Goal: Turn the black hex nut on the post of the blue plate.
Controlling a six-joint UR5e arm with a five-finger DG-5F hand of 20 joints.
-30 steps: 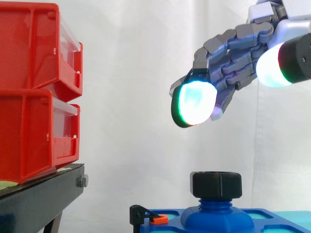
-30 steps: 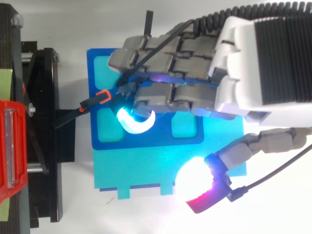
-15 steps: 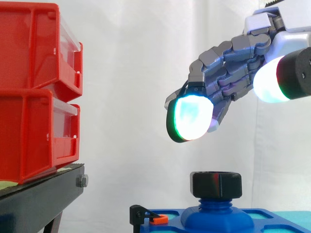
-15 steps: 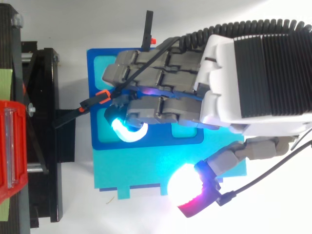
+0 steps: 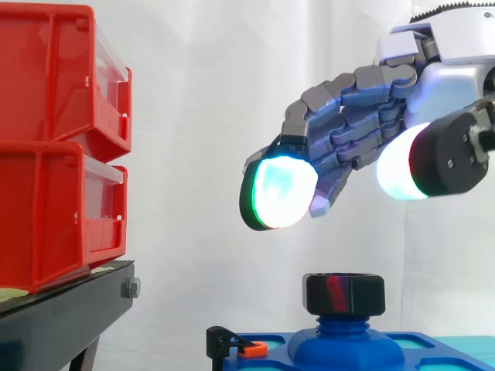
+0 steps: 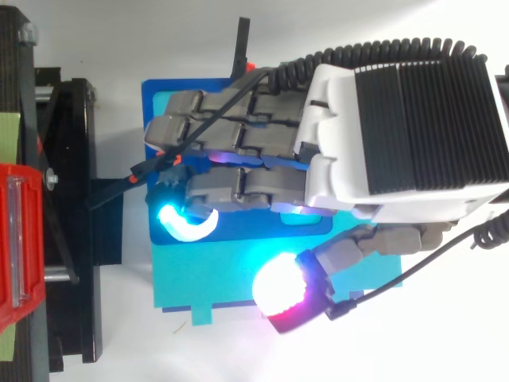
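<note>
Side view has the hand (image 5: 352,127), fingers loosely spread and holding nothing, shifted leftward and a little lower than a second ago, hanging clear above the black hex nut (image 5: 344,294) on the post (image 5: 343,326) of the blue plate (image 5: 424,345), so a grasp likely comes next.

place: robot lab test bench | backdrop: plain white curtain (image 5: 209,100) behind the work | storage: stacked red bins (image 5: 46,154) on a black stand (image 5: 54,321) | rig: robot hand (image 6: 350,143) with glowing fingertips (image 5: 278,193) above a blue plate (image 6: 156,97) fixture
</note>
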